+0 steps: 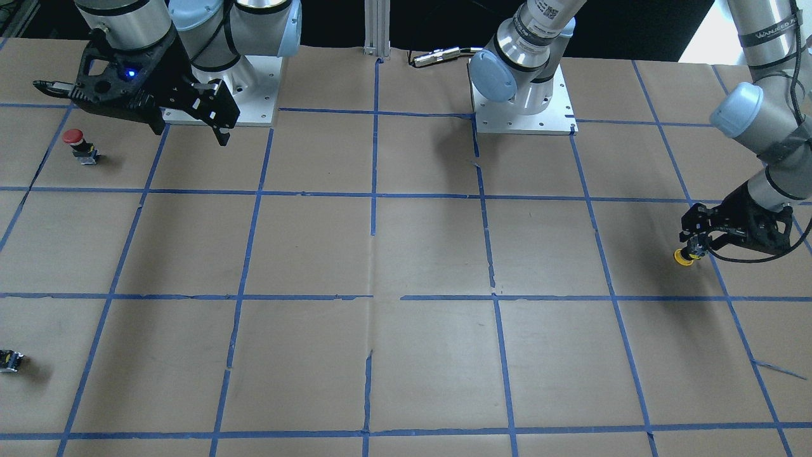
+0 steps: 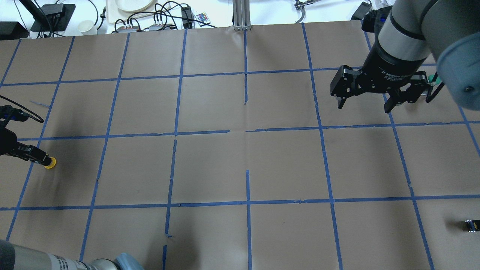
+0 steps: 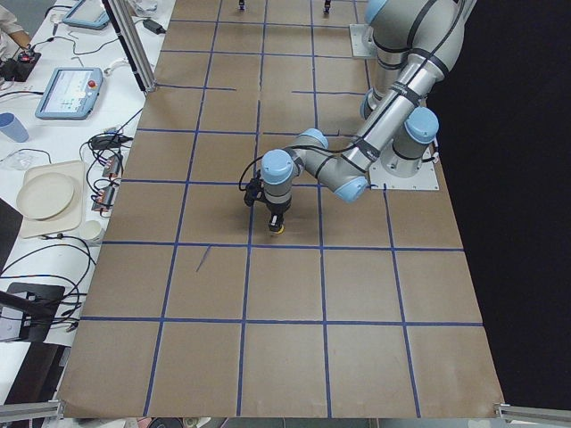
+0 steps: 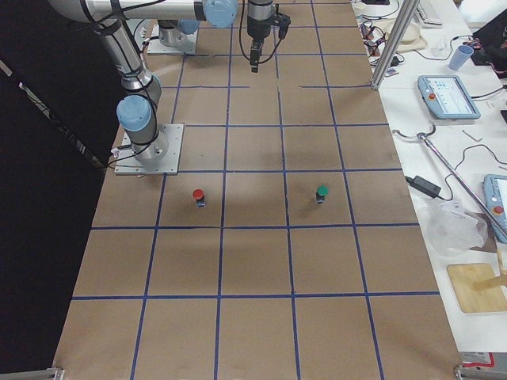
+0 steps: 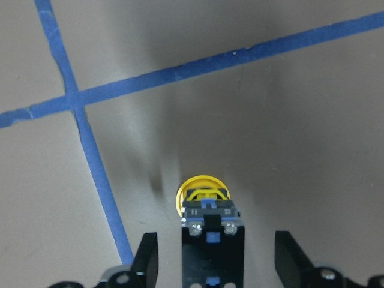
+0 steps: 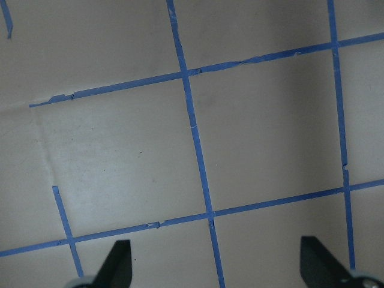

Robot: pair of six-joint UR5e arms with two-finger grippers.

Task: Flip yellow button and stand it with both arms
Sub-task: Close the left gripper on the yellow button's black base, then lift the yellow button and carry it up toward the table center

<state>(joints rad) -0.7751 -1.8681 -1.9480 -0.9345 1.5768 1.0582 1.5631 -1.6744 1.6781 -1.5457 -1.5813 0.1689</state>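
Observation:
The yellow button rests with its yellow cap on the paper and its black-and-grey body pointing up toward the wrist camera. It also shows at the table's left side in the overhead view and in the front view. My left gripper points down over it, open, with one finger on each side of the body and a gap on both sides. My right gripper is open and empty, held above the table far from the button; it also shows in the front view.
A red-capped button stands below the right gripper's side, and a green-capped one stands near it. The red-capped button's dark body shows at the near right edge of the overhead view. The arms' base plates are at the robot's side.

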